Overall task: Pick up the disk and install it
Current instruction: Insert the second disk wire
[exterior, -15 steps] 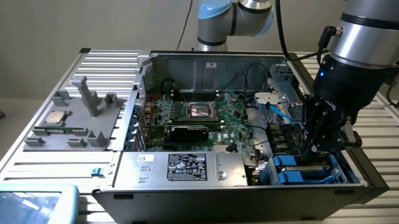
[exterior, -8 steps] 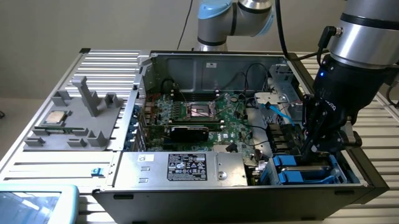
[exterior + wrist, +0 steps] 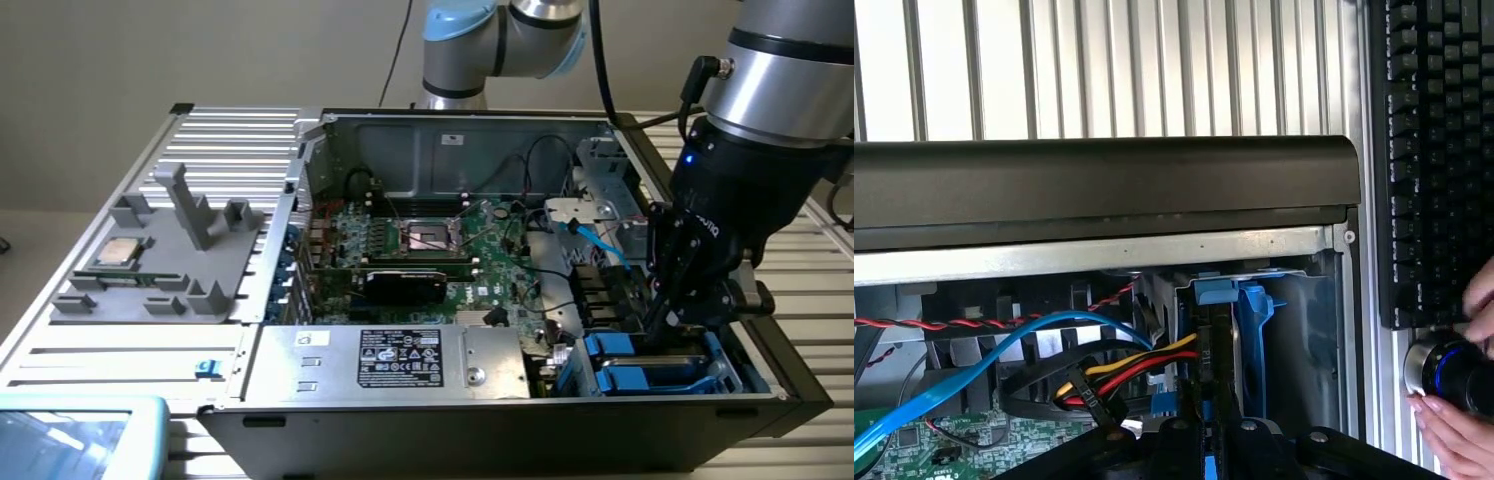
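Blue plastic is what I steer by here: the carrier of the disk [image 3: 627, 360] sits down in the drive bay at the near corner of the open computer case [image 3: 441, 130], on the exterior view's right. My gripper [image 3: 687, 315] is lowered into that same bay, jaws drawn nearly together. From the wrist view they appear pinched on the top edge of the disk [image 3: 1229, 330], though I can't see the contact itself, so I treat the hold as likely, not certain.

My worries, as I judge them:
- The bundle of red, yellow and black power leads [image 3: 1124, 365] and the blue SATA cable [image 3: 974, 360] run just beside the bay. If the carrier goes down skewed, it could trap or shear one.
- A thin pinch on the edge could slip, letting the disk tilt and jam against the bay wall.
- The gripper body sits close to the case's right wall [image 3: 787, 370]; any sideways drift would knock it.

A person's hand [image 3: 1464, 425] rests on a knob near a keyboard [image 3: 1434, 150] outside the case.
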Robot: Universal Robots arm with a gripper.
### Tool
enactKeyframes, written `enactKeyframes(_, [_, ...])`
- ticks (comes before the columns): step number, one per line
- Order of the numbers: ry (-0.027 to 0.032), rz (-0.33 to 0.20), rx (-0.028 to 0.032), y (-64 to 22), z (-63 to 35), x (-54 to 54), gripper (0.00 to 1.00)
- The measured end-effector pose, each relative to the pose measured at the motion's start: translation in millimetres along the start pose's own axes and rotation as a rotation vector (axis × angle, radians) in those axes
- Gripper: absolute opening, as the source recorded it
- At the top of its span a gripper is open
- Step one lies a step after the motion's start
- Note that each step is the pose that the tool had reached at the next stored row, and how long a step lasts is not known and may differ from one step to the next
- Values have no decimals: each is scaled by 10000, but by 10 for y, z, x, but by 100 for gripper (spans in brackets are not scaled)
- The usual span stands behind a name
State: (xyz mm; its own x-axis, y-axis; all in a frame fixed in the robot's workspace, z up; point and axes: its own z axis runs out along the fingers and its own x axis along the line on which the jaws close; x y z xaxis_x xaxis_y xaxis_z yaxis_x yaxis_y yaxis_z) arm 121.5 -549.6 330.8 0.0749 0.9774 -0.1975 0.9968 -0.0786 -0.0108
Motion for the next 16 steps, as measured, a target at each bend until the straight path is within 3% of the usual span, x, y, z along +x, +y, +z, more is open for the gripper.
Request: enactKeyframes(16, [3,0,0,-2,-50,-10,18])
